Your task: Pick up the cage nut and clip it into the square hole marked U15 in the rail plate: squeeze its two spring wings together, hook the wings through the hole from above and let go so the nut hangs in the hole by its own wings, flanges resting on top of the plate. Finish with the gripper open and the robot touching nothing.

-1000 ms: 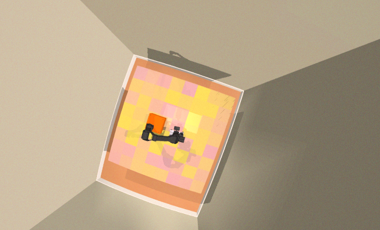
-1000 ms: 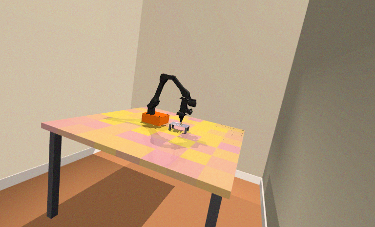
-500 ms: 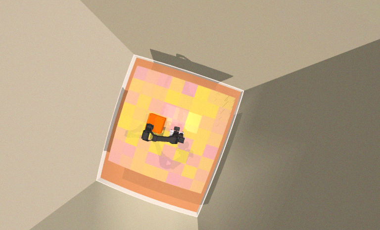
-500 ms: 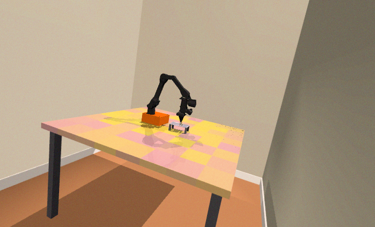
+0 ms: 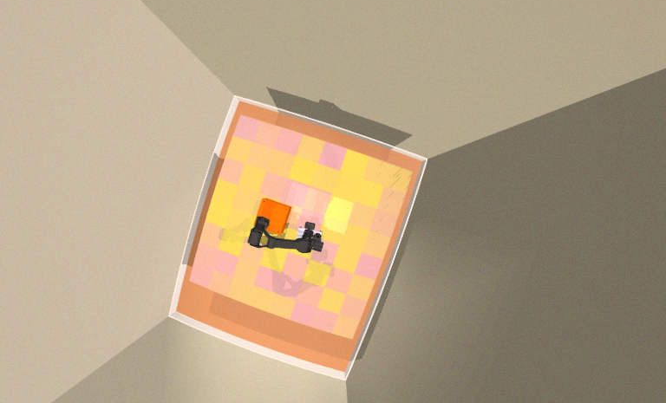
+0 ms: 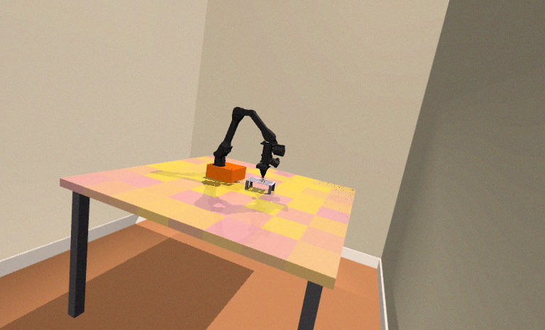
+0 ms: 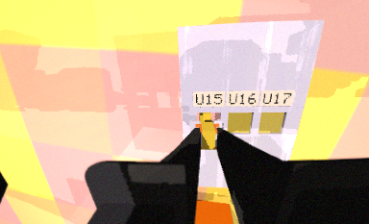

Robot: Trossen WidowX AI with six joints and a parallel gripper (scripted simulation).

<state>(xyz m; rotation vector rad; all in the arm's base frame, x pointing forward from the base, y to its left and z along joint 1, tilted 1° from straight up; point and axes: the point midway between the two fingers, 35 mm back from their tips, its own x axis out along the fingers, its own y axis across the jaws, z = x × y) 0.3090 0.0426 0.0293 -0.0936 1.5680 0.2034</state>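
Cage nut in hand, beside "U15" label.

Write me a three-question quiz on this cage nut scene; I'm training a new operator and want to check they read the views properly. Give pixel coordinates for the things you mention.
1. Multiple choice: which label on the rail plate (image 6: 253, 181) (image 7: 207, 65) is nearest the pincer (image 6: 262, 178) (image 7: 207, 133)? A) U15 B) U16 C) U17
2. True or false: the pincer is wide open, with nothing between its fingers.
3. Fill in the blank: the block under the arm's base (image 6: 219, 161) is coloured ____.

Key: 1. A; 2. False, it is shut on the cage nut (image 7: 209, 137); 3. orange.
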